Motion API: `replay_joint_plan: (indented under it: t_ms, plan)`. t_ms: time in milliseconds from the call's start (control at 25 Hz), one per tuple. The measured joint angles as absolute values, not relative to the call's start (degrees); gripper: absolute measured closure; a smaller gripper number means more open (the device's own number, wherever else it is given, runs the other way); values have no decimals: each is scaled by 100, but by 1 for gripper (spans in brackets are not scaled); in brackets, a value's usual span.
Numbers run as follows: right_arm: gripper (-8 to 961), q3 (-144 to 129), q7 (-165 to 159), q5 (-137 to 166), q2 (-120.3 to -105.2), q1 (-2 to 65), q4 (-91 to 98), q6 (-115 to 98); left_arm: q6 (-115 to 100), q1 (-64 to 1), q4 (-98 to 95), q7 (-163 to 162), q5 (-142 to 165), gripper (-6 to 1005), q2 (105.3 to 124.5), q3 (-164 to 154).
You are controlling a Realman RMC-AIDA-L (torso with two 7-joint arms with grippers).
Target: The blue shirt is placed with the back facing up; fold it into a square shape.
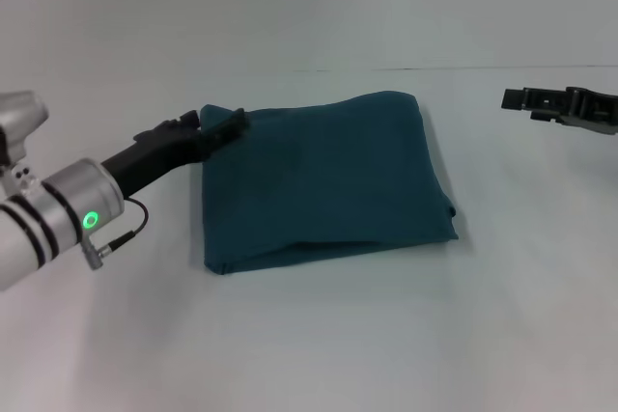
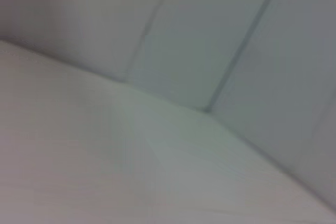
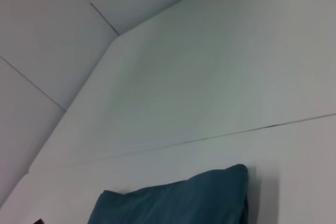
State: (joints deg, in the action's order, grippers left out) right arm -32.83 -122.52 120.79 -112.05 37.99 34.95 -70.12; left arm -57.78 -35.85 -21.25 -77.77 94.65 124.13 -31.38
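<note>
A plain white table [image 1: 319, 354] fills the head view, running back to a pale wall, with a thin dark seam crossing the surface far behind the work. The right wrist view shows the same white surface and seam, with grey-white wall panels beyond it.

The blue shirt [image 1: 323, 180], a dark teal-blue piece of soft fabric, lies flat near the middle of the table, folded into a rough square several layers thick. Only its plain side shows. The near edge shows a stacked fold line, and the near right corner bulges out slightly past the rest. In the right wrist view one rounded corner of the shirt [image 3: 178, 200] rises from the lower edge of the picture, lying on the table short of the seam.

The left gripper [image 1: 224, 128], black and mounted on a silver arm with a lit green ring, reaches in from the left and sits at the shirt's far left corner, its tips over the cloth there. Its fingers are not pressed on the fabric, but whether they are spread cannot be told. The left wrist view shows only the white tabletop and wall panels.

The right gripper [image 1: 512, 99], black, hangs at the far right above the table, well apart from the shirt, and its fingers cannot be made out clearly either.
</note>
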Motion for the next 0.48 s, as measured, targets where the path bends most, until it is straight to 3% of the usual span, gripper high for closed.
replay_joint_plan:
  t_ms: [480]
  plan:
    - [209, -3287, -12257, 12075, -11245, 3699, 3489, -7061, -3739, -4318, -1880, -7556, 9520, 91, 12446, -3234]
